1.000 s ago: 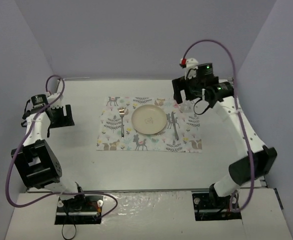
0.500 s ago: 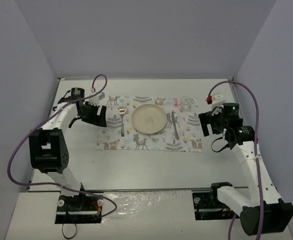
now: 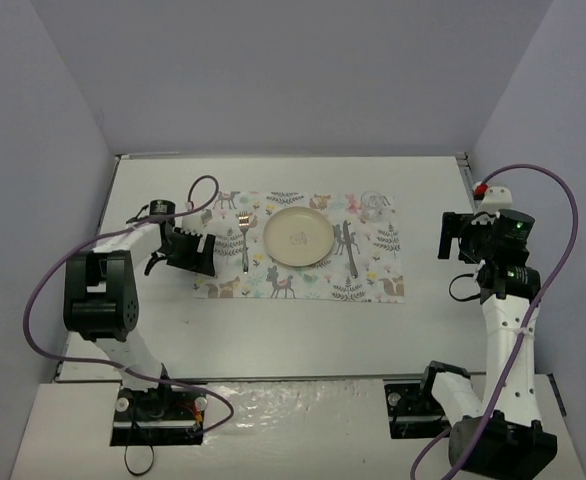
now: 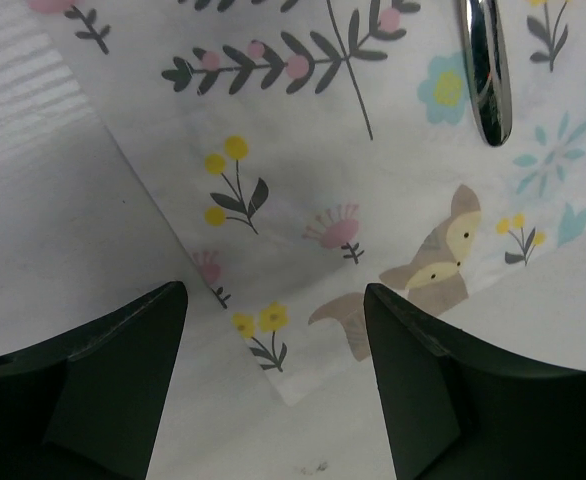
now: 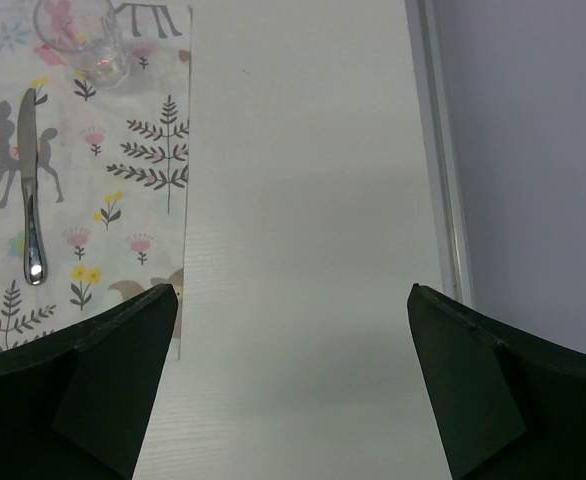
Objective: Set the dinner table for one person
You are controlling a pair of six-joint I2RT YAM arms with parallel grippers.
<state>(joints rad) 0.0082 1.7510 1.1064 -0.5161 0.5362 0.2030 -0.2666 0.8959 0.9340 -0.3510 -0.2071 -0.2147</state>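
Observation:
On the white dinner table (image 3: pixel 293 330) lies a printed placemat (image 3: pixel 373 280) with a cream plate (image 3: pixel 298 236) in its middle. A fork (image 3: pixel 244 240) lies left of the plate, a knife (image 3: pixel 351 250) right of it, and a clear glass (image 3: pixel 375 207) stands at the mat's far right corner. My left gripper (image 3: pixel 195 260) hovers open over the mat's left edge. In the left wrist view the left gripper (image 4: pixel 273 295) frames the mat's corner (image 4: pixel 291 385), with the fork's handle end (image 4: pixel 488 85) beyond. My right gripper (image 3: pixel 447 236) stands open and empty over bare table right of the mat.
Pale lilac walls (image 3: pixel 273 70) close the table in on three sides. In the right wrist view a raised rail (image 5: pixel 435 150) runs along the table's right edge. That view also shows the knife (image 5: pixel 30 190), the glass (image 5: pixel 78 30) and the open right gripper (image 5: pixel 293 290).
The right arm has swung from the glass at the mat's far right out toward the right wall, its jaws widening. The left arm came in from the far left to the mat's left edge.

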